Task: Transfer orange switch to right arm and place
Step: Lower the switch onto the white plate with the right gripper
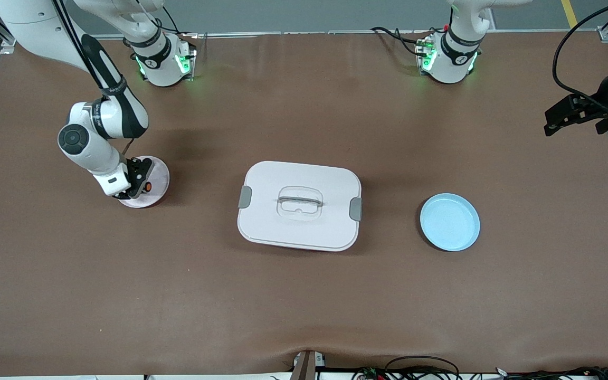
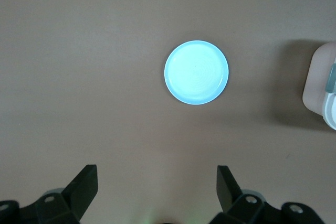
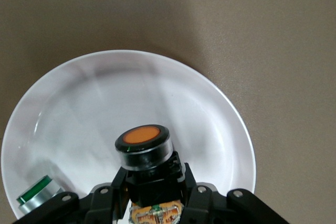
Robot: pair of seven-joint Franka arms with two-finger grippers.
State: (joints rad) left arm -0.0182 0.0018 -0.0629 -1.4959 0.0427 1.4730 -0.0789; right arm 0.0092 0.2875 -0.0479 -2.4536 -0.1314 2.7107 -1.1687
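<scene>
The brown desk (image 1: pixel 304 295) is the biggest thing. On it sits a white box with a lid (image 1: pixel 300 205), and a blue plate (image 1: pixel 450 221) lies under the left claw (image 2: pixel 156 187), which waits up high, wide open. The right claw (image 1: pixel 138 179) is over a white plate (image 3: pixel 131 103), squeezing the orange switch (image 3: pixel 143 145). A small green piece (image 3: pixel 37 192) lies just beside that claw.
</scene>
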